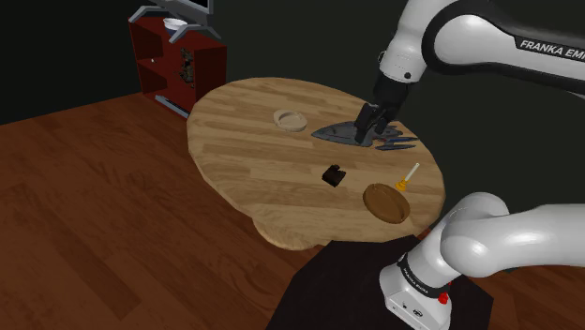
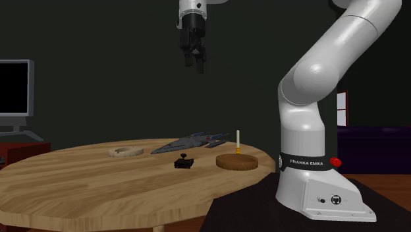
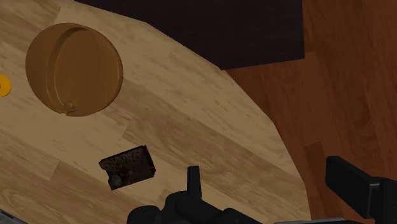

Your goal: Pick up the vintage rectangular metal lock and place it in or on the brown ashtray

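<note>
Wrist view: my gripper point(image 3: 262, 175) is wide open, fingers point(image 3: 193, 183) well apart, nothing gripped, wooden table point(image 3: 210, 121) and floor point(image 3: 343, 83) under them. Nearest item is the lock point(image 3: 128, 167): dark, rectangular, pitted, flat on the table just off one finger, not touched. Past it sits the brown ashtray point(image 3: 74, 69), round, near the lock but apart from it. Orange base of a candle point(image 3: 2, 84) is just beyond the ashtray.

Second exterior view: gripper point(image 2: 196, 60) hangs high above the table point(image 2: 99, 181), well clear of everything. Lock point(image 2: 183, 161) is just beside the ashtray point(image 2: 236, 161), to that view's left. Behind them: white candle point(image 2: 238, 138) upright, dark grey spaceship model point(image 2: 191, 142), pale ring point(image 2: 125, 151).

Shoulder view: ashtray point(image 1: 386, 202) is at the table edge nearest my stand point(image 1: 375, 291), lock point(image 1: 333, 174) further in, ring point(image 1: 291, 119) beyond, red shelf unit point(image 1: 178, 61) past the table
</note>
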### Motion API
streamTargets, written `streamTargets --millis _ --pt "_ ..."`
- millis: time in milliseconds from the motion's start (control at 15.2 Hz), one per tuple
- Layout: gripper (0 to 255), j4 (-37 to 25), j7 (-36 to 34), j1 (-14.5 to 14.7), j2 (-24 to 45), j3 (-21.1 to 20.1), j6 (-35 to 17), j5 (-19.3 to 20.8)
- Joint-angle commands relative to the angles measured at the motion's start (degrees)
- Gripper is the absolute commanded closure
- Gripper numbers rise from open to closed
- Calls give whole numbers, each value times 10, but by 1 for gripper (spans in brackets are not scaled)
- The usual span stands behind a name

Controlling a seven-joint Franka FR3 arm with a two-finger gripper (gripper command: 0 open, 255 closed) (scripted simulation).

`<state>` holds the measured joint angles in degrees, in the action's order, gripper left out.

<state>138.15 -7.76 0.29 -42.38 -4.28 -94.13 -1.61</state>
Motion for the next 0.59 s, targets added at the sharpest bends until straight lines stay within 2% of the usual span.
streamTargets --millis 0,528 --pt "0 0 0 0 0 0 0 0" --pt "0 69 36 -39 69 50 -147 32"
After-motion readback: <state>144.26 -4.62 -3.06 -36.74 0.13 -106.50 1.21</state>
